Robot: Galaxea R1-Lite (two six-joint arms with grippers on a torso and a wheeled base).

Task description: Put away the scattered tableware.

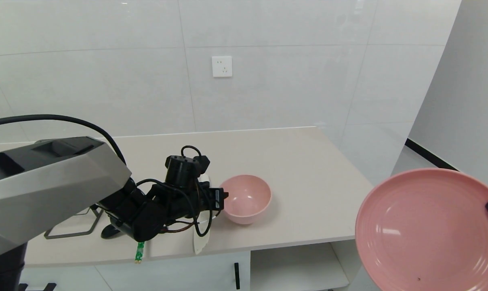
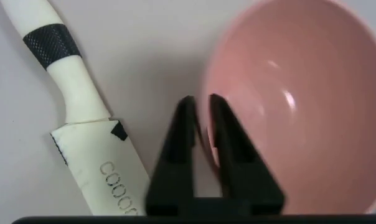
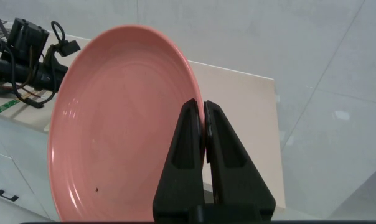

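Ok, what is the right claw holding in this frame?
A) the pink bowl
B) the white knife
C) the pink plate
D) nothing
C: the right claw is shut on the rim of the pink plate, held up off the counter; the left claw is still closing on the rim of the pink bowl.

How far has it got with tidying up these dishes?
Nothing looks put away yet. In hand: the right claw holds the pink plate up beside the counter, and the left claw is still closing on the rim of the pink bowl, which sits on the counter. Left: both of those, plus the white knife lying beside the bowl.
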